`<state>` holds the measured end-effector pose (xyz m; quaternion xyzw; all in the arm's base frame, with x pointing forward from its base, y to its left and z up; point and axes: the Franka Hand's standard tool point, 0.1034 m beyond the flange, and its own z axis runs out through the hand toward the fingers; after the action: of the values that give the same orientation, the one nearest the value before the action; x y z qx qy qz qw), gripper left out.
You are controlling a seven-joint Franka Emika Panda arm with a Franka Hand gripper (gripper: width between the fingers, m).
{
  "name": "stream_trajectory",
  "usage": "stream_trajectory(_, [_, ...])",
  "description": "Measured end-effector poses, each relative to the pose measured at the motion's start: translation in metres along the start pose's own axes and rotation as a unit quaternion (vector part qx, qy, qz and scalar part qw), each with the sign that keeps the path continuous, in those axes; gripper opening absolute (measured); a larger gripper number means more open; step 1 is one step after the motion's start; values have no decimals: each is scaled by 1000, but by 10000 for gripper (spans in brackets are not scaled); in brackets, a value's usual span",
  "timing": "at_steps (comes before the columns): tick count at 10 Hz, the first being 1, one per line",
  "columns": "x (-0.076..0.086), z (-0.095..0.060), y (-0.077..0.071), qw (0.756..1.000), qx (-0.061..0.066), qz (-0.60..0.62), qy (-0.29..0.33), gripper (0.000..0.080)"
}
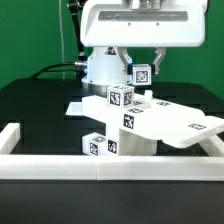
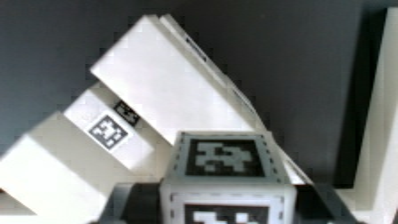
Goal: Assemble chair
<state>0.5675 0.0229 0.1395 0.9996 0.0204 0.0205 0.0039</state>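
A Franka arm's gripper is pictured raised above a black table, behind a cluster of white tagged chair parts; a small tagged cube is seen at its fingertips, with the jaws clamped on it. Below, a large flat slab is shown lying tilted, its raised end resting on a stack of blocky parts near the table's middle, where a tagged cube sits on top and a tagged bar lies at the base. A plain white border rail is seen running along the table's near edge. In the wrist view, a tagged cube fills the foreground, with slanted white parts bearing tags visible beyond it against the dark tabletop.
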Motion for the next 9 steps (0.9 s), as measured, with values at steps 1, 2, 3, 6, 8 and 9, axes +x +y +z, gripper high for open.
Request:
stream_trajectory(1, [6,-2,-1,1000,-3,-14,4,289])
stream_trajectory(2, [4,-1,0,1000,-3,-12,2,289])
stream_trajectory(3, [4,0,0,1000,-3,-12,2,289])
stream_trajectory(6, [1,4,-5,1000,-3,-16,-1,289])
stream_trajectory(8, [1,5,-7,1000,-3,-18,-2,289])
stream_trajectory(9, [1,6,-7,1000,-3,-18,-3,289])
